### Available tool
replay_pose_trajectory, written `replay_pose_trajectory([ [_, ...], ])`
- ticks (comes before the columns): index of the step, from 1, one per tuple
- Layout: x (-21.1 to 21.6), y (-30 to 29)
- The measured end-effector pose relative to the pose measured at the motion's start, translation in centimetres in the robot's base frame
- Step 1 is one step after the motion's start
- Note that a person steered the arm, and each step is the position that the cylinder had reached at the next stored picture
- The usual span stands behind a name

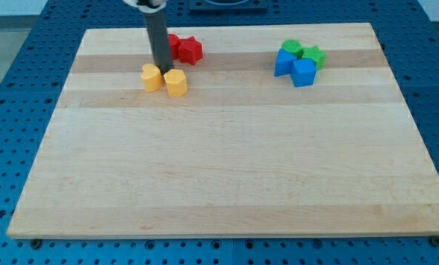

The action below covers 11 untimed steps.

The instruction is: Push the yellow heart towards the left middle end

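The yellow heart (152, 77) lies on the wooden board (227, 177) in its upper left part. A second yellow block (176, 83) lies just to its right, a small gap between them. My tip (163, 68) stands right above that gap, touching or nearly touching both yellow blocks. A red star block (191, 50) and a red round block (173, 43) sit just above and right of the rod, the round one partly hidden by it.
A cluster of two blue blocks (294, 68) and two green blocks (304, 52) sits at the upper right of the board. The board lies on a blue perforated table (13, 88).
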State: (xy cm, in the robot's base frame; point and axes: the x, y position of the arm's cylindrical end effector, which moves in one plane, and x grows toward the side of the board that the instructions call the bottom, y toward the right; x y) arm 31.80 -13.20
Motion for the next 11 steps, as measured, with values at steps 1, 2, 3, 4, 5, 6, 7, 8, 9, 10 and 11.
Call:
replay_pose_trajectory([
  [1, 0.0, -2.8],
  [2, 1.1, -2.9],
  [3, 2.0, -2.9],
  [4, 2.6, -2.7],
  [5, 2.8, -1.7],
  [6, 3.2, -0.2],
  [7, 3.5, -0.3],
  [8, 4.7, -0.5],
  [9, 6.1, -0.7],
  [10, 6.1, -2.8],
  [11, 6.1, -5.6],
])
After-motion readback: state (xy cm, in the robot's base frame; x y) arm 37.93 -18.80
